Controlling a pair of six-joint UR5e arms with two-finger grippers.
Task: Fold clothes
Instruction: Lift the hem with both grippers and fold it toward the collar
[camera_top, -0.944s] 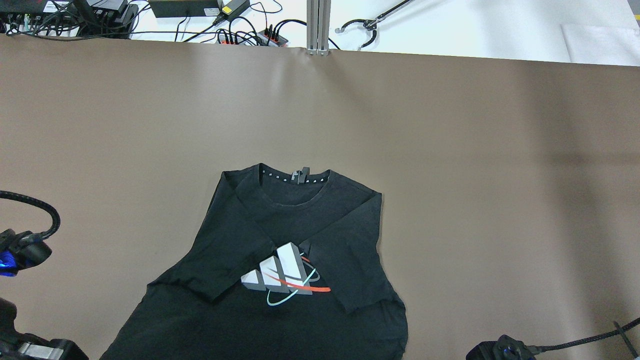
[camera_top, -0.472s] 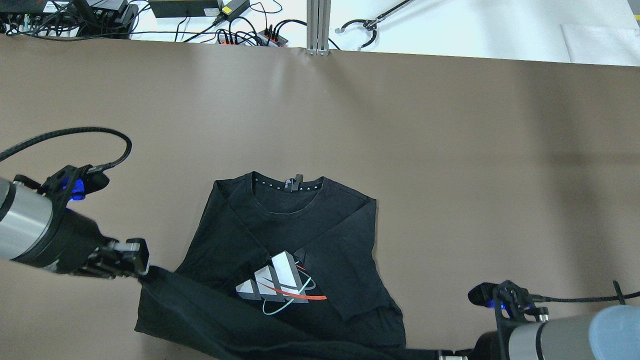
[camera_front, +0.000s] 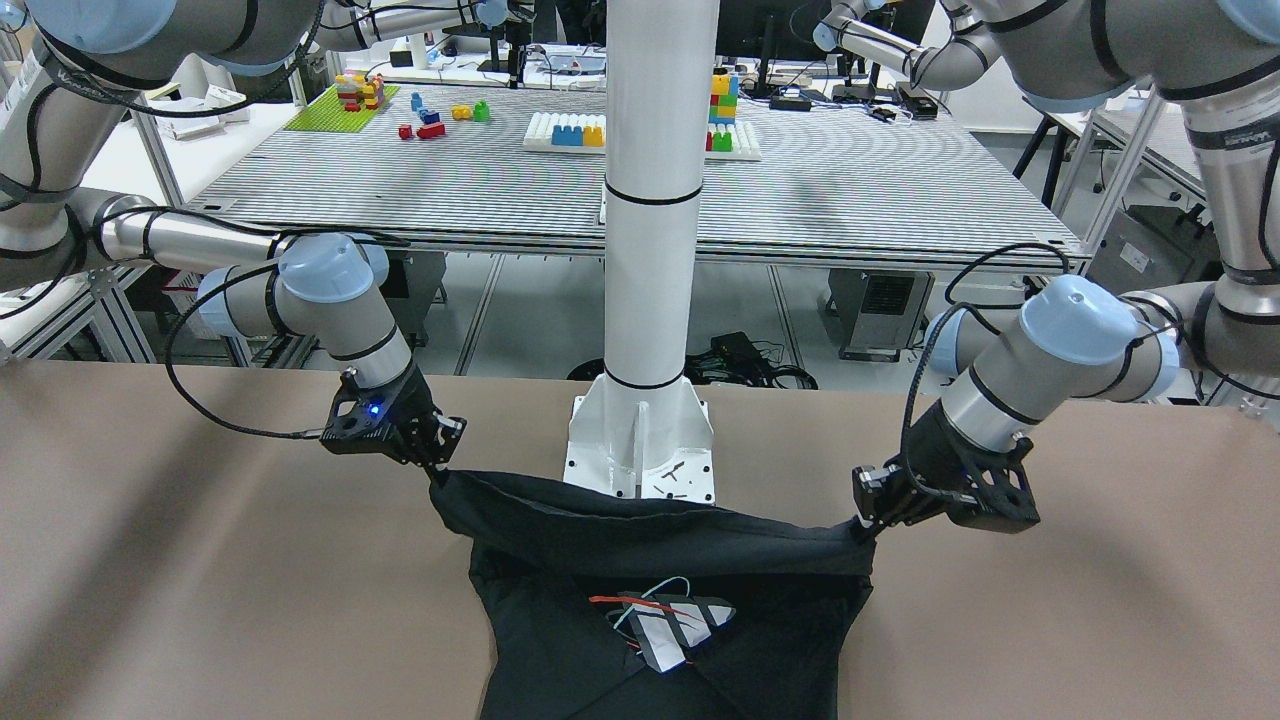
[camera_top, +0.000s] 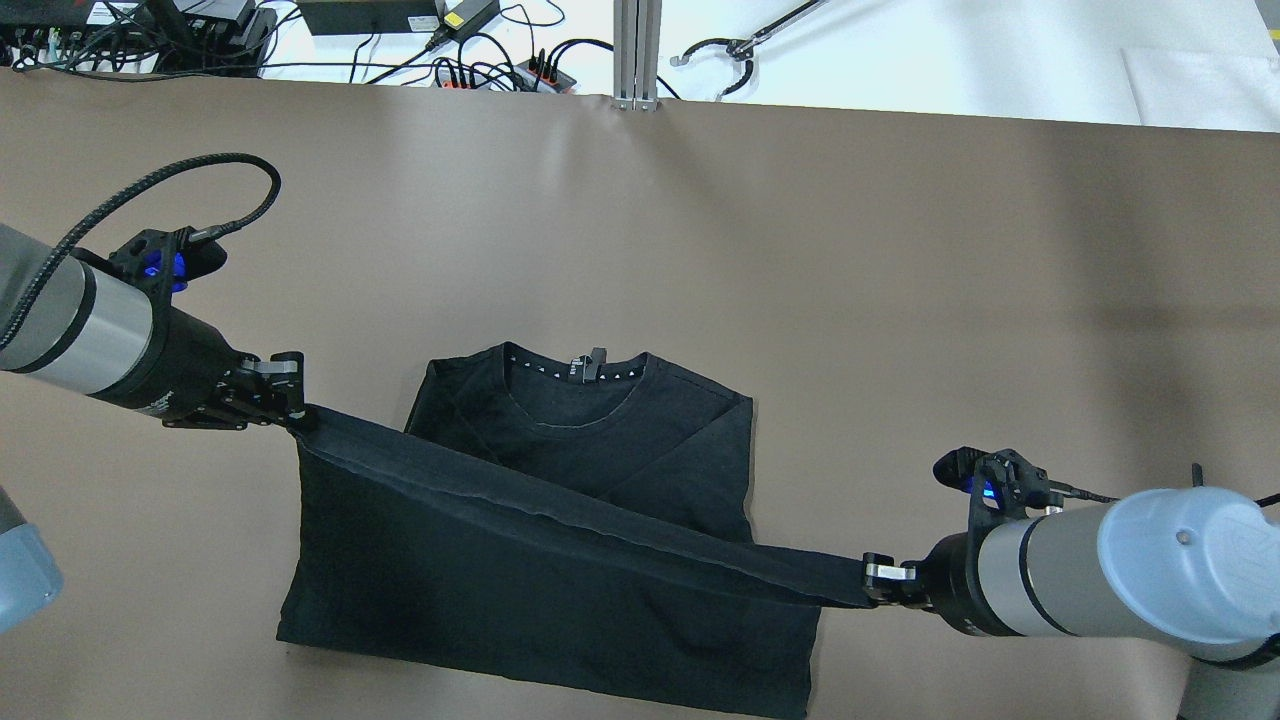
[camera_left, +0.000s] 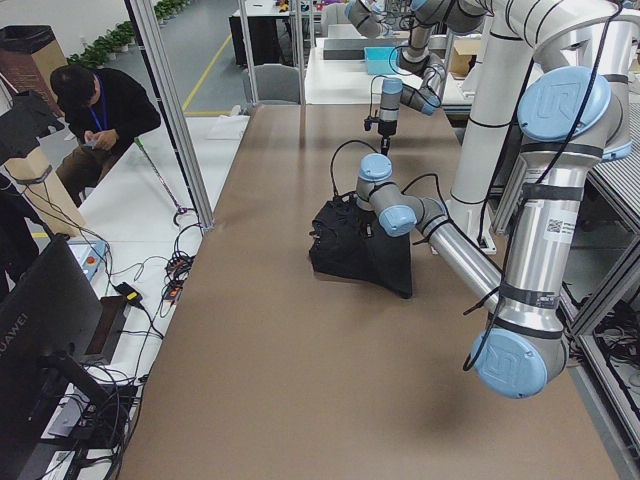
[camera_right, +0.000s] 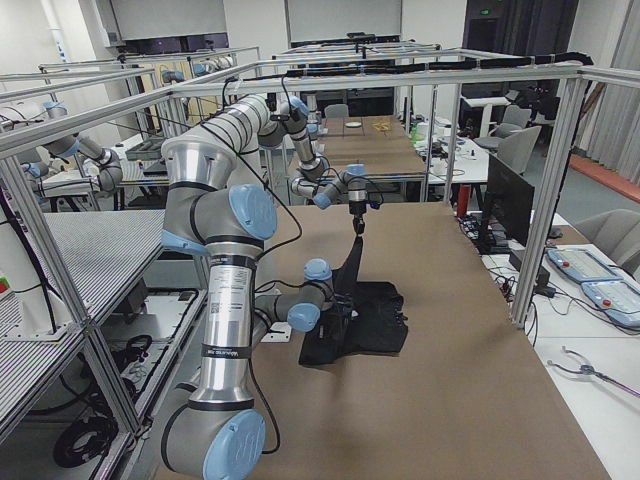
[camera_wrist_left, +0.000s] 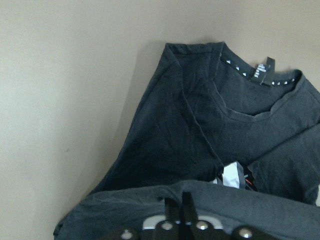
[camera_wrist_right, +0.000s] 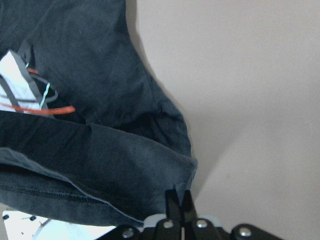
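A white pillar (camera_front: 655, 200) on its base plate (camera_front: 640, 452) stands just behind both sets of fingers, and cables and power strips (camera_top: 480, 62) lie past the brown table's (camera_top: 900, 300) far edge. One black T-shirt (camera_top: 560, 600) lies ahead of the fingers, its bottom hem lifted and stretched between them. The left gripper (camera_top: 296, 415) pinches one hem corner and the right gripper (camera_top: 868, 585) the other, fingers pressed together on cloth. One printed three-bar emblem (camera_front: 668, 630) shows below the hem. The writing on the neck label (camera_top: 590, 365) is unreadable.

arms stretched low, wide apart; left tool (camera_top: 296, 416) and right tool (camera_top: 868, 589) pinched closed.
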